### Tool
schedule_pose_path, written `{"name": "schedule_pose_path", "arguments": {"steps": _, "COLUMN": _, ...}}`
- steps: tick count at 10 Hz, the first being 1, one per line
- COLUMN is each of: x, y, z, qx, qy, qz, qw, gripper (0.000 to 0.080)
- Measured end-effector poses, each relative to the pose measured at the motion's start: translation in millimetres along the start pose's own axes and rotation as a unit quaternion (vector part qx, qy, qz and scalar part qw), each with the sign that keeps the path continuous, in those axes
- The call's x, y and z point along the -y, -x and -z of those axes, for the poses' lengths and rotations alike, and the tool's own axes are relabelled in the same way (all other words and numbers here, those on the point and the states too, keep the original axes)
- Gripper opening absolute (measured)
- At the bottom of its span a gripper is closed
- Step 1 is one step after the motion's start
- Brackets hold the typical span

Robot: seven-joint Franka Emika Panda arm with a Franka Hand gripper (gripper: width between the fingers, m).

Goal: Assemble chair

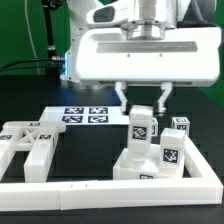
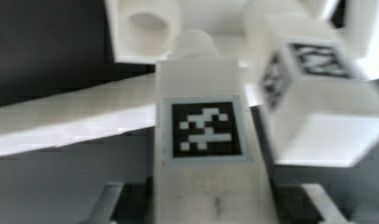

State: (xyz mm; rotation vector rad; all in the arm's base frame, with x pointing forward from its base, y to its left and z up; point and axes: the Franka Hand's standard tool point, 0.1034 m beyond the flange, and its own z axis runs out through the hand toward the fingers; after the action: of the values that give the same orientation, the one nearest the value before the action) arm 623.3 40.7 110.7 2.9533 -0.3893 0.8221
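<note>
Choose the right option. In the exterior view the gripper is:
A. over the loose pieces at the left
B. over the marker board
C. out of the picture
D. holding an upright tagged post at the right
D: the closed gripper holds the tagged upright post over the part-built chair at the exterior view's right, its fingers pressed against both sides of the post.

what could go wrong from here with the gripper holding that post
1. The gripper is closed on the tagged upright post; lowering it off-centre could tilt it or shift the half-built chair.
2. The cube-topped post stands close by on the exterior view's right; the finger on that side might clip it going down.
</note>
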Motion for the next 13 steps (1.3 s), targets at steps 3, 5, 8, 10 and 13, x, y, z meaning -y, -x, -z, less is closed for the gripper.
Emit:
{"name": "schedule_pose_path", "arguments": {"steps": 3, "x": -8.6, "y": 3.5, "z": -3.8, "qx": 0.005, "qy": 0.004, "qz": -0.005, "qw": 1.0, "gripper": 0.0288}}
{"name": "schedule_pose_path", "arguments": {"steps": 5, "x": -8.6, "y": 7.3, "z": -2.8, "qx": -0.001, "qy": 0.003, "qz": -0.004, "qw": 1.0, "gripper": 0.0288}}
{"name": "schedule_pose_path", "arguments": {"steps": 8, "x": -7.7, "y": 11.0, "z": -1.6, "qx": -0.003, "qy": 0.002, "qz": -0.002, "qw": 1.0, "gripper": 0.0288}}
{"name": "schedule_pose_path", "arguments": {"steps": 10, "x": -6.4, "y": 13.7, "z": -3.0, "qx": -0.001, "qy": 0.002, "qz": -0.001, "qw": 1.0, "gripper": 0.0288}}
{"name": "schedule_pose_path", "arguments": {"steps": 13, "x": -4.5, "y": 20.8, "z": -11.4, "qx": 0.0, "qy": 0.005, "qz": 0.006, "qw": 1.0, "gripper": 0.0288}}
